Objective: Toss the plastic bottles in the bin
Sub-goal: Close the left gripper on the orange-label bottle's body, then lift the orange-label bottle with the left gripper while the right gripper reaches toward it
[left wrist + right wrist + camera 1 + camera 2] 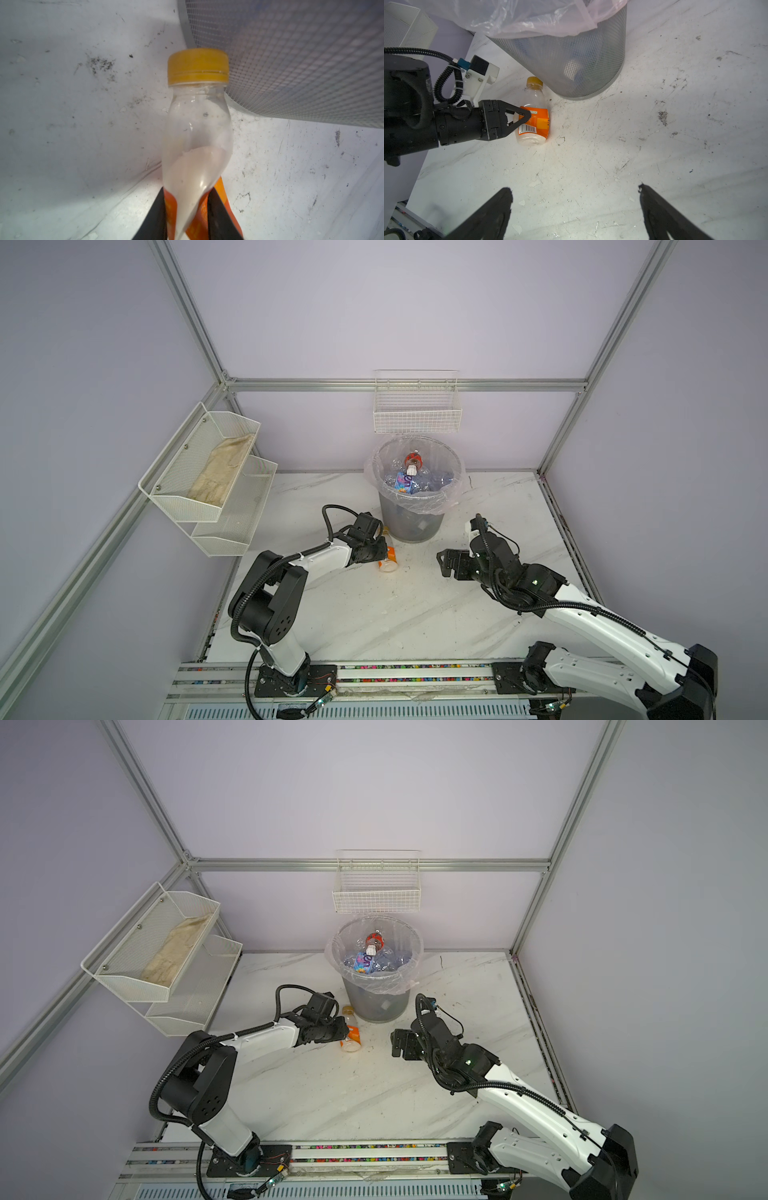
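**A:** Black fingers (153, 220) fill the bottom of the left wrist view. What are they doing?

**B:** They belong to the left gripper (186, 199). They stand either side of the orange-labelled bottle (197, 128), pressed into its label (220, 193). The clear body looks pinched narrow between them, so I read the jaws as clamped on it.

**A:** Which way does it lie from the jaws?

**B:** Crosswise. Its long axis runs across the line of the fingers, with the yellow cap (198, 66) out to one side of the jaws and the base to the other. The grip sits on the labelled half, nearer the base.

**A:** And the bin?

**B:** The bin (301, 62) stands just beyond the cap, its mesh wall near the cap but apart from it. Its rim sits well above the jaws, so putting the bottle in would take a lift up and over.

**A:** Which arm is nearer?

**B:** The left one, plainly. The right gripper (575, 189) hangs well apart from the bottle, its jaws wide apart and empty.

**A:** What does one view give that another lacks?

**B:** The left wrist view shows both fingers on the label but not the base. The right wrist view shows the whole bottle low by the bin's foot, yet only one finger across the label; the other is hidden behind it. Neither tells me whether the bottle is clear of the table (591, 155). Only the top views look into the bin, where other bottles (409, 479) lie piled inside the liner (451, 493).
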### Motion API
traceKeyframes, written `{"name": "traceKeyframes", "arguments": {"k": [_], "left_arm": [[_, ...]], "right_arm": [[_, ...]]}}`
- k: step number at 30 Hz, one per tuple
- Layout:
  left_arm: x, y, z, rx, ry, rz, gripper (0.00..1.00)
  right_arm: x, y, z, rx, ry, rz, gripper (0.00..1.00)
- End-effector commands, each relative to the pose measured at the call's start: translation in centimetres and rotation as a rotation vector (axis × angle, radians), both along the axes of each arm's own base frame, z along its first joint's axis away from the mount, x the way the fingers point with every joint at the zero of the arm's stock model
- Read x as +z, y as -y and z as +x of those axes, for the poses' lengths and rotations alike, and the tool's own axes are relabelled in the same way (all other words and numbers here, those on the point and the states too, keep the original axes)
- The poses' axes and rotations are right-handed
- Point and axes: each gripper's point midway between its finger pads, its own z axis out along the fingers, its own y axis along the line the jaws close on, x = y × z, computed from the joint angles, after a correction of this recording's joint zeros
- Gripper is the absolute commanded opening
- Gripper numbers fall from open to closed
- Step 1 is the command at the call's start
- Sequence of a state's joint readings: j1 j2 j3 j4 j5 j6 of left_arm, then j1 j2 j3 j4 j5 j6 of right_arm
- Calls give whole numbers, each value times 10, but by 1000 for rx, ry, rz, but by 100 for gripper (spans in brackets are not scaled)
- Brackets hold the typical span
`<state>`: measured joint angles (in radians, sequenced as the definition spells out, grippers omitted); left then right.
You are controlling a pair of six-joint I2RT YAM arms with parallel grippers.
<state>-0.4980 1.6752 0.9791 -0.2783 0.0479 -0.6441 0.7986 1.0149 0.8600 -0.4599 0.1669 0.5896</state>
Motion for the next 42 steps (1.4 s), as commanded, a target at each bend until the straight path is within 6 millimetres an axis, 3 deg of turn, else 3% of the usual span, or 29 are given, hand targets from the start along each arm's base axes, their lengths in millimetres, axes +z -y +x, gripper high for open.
{"name": "traceKeyframes", "arguments": {"k": [1, 13, 14, 21, 26, 32, 42], "left_arm": [[-18, -19, -29, -7, -57, 87, 16], [7, -26, -59, -34, 30, 69, 6], [19, -26, -60, -35, 62, 50, 5], [41, -29, -79, -51, 130, -2, 1], [57, -27, -93, -75, 183, -49, 0], [88, -17, -111, -155, 280, -120, 0], [150, 1, -144, -302, 442, -307, 0]], "right_arm": [[0, -1, 2, -2, 8, 4, 97], [-2, -7, 3, 5, -1, 22, 97], [-2, -7, 3, 6, -3, 23, 97], [-4, -11, 1, 22, -10, 38, 97], [0, -32, -4, 124, -15, 106, 97], [17, -75, -31, 398, 25, 303, 98], [52, -104, -56, 640, 111, 457, 97]]}}
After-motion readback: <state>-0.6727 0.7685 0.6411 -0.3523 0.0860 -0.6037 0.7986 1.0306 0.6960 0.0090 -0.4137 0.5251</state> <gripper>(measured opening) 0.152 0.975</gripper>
